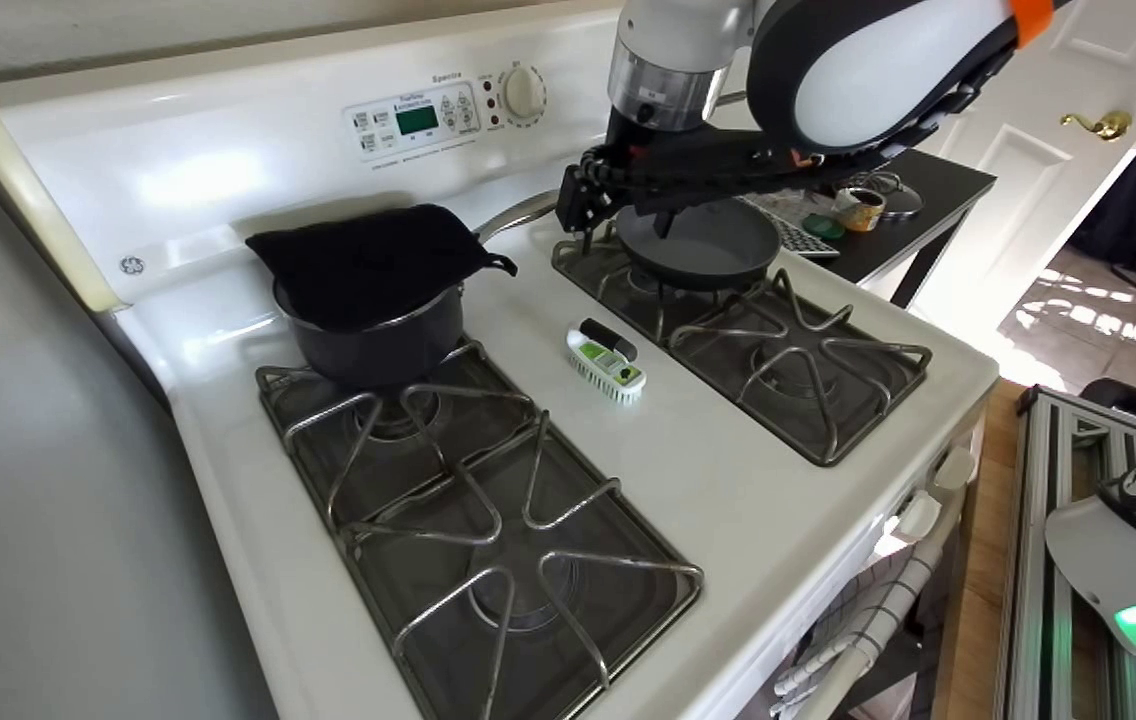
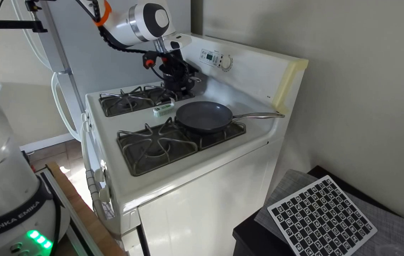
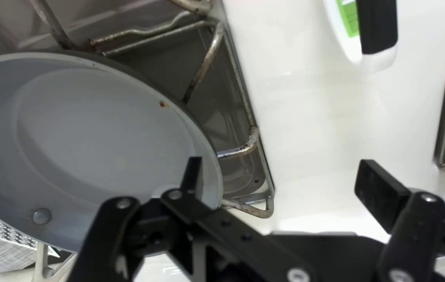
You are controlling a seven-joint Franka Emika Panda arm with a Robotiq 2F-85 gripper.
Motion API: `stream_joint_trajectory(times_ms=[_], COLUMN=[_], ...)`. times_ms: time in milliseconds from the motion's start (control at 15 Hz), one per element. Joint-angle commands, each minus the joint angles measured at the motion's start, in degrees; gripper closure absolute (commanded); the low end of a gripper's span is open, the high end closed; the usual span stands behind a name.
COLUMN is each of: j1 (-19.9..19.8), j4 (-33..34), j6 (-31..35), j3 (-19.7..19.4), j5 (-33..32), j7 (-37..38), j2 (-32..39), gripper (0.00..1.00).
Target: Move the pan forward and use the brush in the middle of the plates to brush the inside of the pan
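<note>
Gripper (image 3: 283, 176) spread wide near pan (image 2: 203, 116) — height unclear; brush (image 1: 608, 366) lies between plates (image 1: 523, 580).

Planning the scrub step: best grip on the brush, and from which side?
I'd take the brush by its black grip, straight from above, closing across its width: the grip looks slim and sits uppermost, with the bristles underneath.

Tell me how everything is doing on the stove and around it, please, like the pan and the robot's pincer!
Pan: right way up on the stove, brown spot inside.
Brush: bristles down on the stove, not held.
Pot: topped with a black cloth.
Pincer: open, holding nothing.
Front burners: no flame showing.
Towel: hanging at the stove's front.
Robot lights: glowing green.
</note>
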Motion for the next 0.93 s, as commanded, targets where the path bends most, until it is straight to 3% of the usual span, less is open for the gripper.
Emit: stream_joint_trajectory(times_ms=[0,600,867], j1=[-1.16,0.13,-0.08], j4=[-0.32,-1.9,-1.25], j6=[-0.43,-2.41,-5.34], j3=[1.66,7.11,7.41], j5=[-0.54,11.26,9.99], j7=[2.1,-4.03,-6.74], j2=[-0.6,-1.59,0.59], gripper=[0.0,0.0,0.0])
